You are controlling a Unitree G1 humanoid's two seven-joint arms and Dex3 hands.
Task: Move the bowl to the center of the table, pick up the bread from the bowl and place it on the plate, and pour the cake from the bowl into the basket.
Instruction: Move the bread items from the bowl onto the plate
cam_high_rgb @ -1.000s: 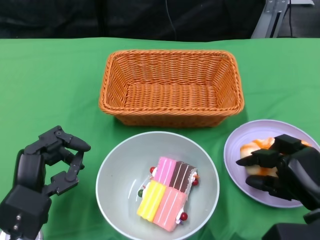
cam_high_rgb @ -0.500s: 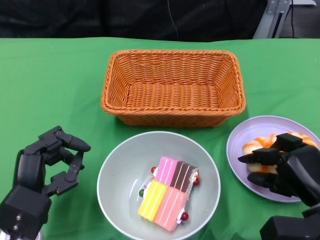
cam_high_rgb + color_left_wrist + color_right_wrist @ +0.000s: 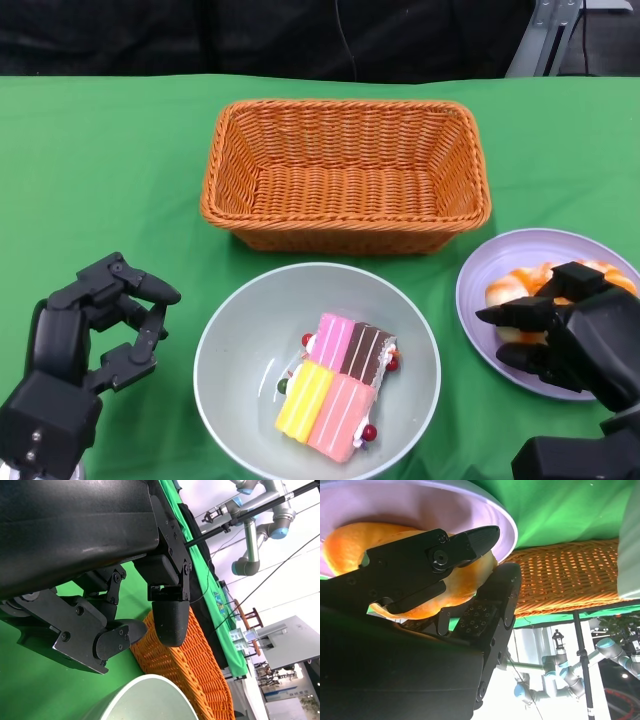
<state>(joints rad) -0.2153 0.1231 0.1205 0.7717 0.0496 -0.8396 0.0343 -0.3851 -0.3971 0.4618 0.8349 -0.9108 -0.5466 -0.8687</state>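
Note:
The grey bowl (image 3: 240,340) sits near the table's front middle with a striped pink, yellow and brown cake (image 3: 335,385) inside. An orange bread (image 3: 520,285) lies on the lilac plate (image 3: 520,255) at the right. My right hand (image 3: 570,335) hovers over the plate's near side, its fingers on either side of the bread. In the right wrist view, the right hand (image 3: 420,575) has its fingers on either side of the bread (image 3: 350,542), which lies on the plate (image 3: 445,502). My left hand (image 3: 95,335) is left of the bowl, fingers nearly closed, holding nothing.
A wicker basket (image 3: 345,175) stands behind the bowl at the table's middle, and also appears in the wrist views (image 3: 560,580) (image 3: 185,665). Green cloth covers the table. The bowl's rim (image 3: 150,695) shows beside my left hand (image 3: 100,555).
My right hand has barely moved, and about as much of the bread shows on the plate. The left hand, bowl and cake have not moved.

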